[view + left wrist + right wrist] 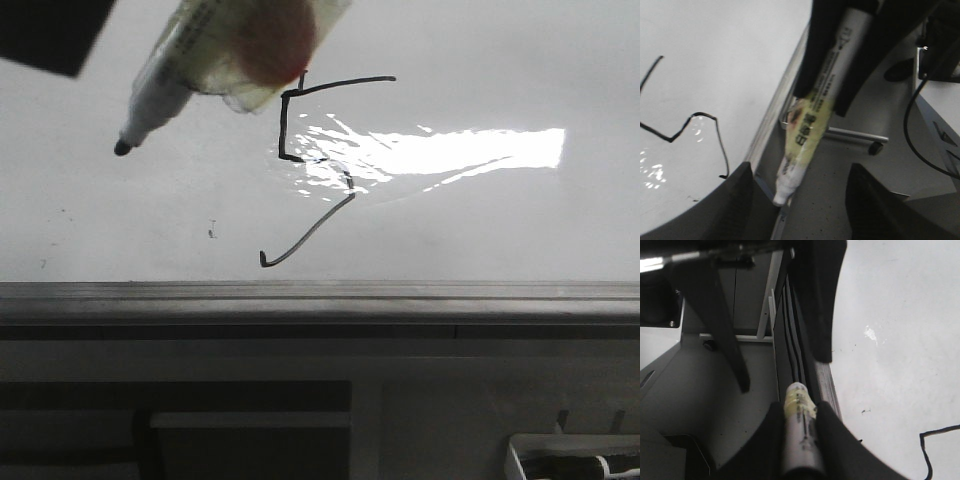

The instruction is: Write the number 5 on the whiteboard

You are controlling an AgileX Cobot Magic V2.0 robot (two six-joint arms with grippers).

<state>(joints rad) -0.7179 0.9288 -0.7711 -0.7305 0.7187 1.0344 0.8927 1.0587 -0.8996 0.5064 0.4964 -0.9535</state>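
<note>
you've got ink on the board: the number 5 [310, 165] sits near the middle of the whiteboard [500, 60], partly under the bright glare. top bar, short vertical, the kink, then the long slanted tail hooking at its lower left end. all the strokes of a five look to be there, though the tail is thin and faint where it crosses the glare. by my read the writing itself is done.

the marker [215, 60] hangs at the upper left of the front view, tip pointing down-left, well off to the left of the digit. whether the tip touches the board i can't tell from here.

your right tool [802, 432] is pinching the marker barrel, fingers pressed against both sides. your left tool [800, 200] stands spread, fingers apart, with the marker passing between them but not squeezed as far as i can see.

what's left, i'd judge: move the marker away, and maybe thicken that faint tail if you want a bolder digit.
</note>
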